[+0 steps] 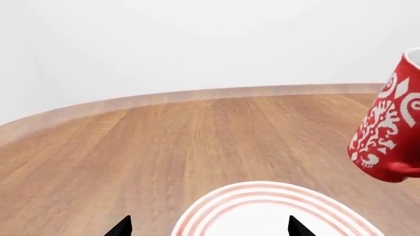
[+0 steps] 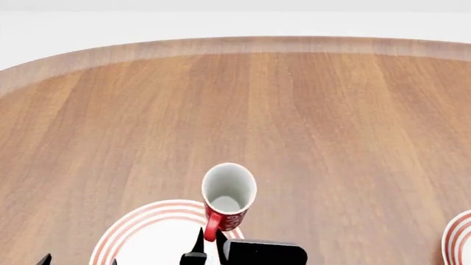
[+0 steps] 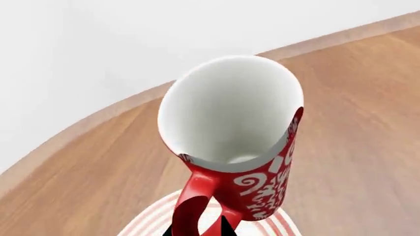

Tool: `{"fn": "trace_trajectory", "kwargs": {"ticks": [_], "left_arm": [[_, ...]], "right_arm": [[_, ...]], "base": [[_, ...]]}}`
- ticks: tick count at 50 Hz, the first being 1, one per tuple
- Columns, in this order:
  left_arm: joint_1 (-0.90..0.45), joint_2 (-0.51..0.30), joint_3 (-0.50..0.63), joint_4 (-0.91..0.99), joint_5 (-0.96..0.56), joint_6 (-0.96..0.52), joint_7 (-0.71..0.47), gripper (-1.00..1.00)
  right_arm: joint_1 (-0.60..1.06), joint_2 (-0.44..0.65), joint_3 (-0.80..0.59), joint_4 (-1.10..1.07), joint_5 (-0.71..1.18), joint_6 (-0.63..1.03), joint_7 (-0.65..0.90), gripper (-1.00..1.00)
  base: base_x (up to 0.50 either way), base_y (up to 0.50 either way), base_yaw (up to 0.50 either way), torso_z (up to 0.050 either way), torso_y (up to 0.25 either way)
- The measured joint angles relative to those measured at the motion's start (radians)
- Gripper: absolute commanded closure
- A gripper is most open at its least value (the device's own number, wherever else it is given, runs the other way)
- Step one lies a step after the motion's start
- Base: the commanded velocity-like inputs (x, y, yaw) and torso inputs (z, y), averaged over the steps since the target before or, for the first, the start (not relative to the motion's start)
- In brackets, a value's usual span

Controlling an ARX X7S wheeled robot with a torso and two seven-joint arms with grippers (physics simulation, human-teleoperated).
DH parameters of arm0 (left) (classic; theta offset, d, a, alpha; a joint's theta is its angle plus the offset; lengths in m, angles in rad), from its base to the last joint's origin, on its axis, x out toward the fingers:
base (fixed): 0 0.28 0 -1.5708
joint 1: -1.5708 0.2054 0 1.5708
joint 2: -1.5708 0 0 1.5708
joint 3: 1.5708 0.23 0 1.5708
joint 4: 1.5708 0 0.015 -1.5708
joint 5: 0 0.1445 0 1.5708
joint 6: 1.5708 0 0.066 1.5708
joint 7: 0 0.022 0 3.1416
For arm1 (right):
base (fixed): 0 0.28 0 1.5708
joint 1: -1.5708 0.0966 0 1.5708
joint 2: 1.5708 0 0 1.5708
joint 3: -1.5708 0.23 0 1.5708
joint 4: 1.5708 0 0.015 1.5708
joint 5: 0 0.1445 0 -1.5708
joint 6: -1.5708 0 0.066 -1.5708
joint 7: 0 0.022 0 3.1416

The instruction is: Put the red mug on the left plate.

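The red mug (image 2: 228,201) with a white swirly pattern hangs in the air, held by its loop handle (image 3: 196,209) in my right gripper (image 2: 209,243), which is shut on it. It hangs over the far right rim of the left plate (image 2: 147,237), a white plate with red rings. The right wrist view looks into the mug's white inside (image 3: 229,118). In the left wrist view the mug (image 1: 387,128) is off to one side, above the plate (image 1: 276,211). My left gripper (image 1: 208,230) is open and empty over the plate.
The rim of the second ringed plate (image 2: 460,240) shows at the right edge of the head view. The wooden table (image 2: 294,121) has a rounded far edge (image 2: 243,45) against a white background.
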Motion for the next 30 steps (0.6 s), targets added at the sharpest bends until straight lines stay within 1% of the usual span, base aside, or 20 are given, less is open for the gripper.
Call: {"fn": "trace_trajectory", "kwargs": {"ticks": [14,30], "left_arm": [[0.0,-0.004,0.003,0.003,-0.004,-0.001,-0.006,-1.0],[0.002,-0.009,0.009,0.011,-0.004,-0.002,-0.013,-1.0]], "right_arm": [[0.027,0.0,-0.061,0.076,-0.012,0.02,-0.12,1.0],[0.041,-0.025,-0.103,0.189,-0.05,0.001,-0.194,1.0]], "base": [[0.0,0.0,0.0,0.0,0.001],[0.0,0.0,0.0,0.0,0.0]]}}
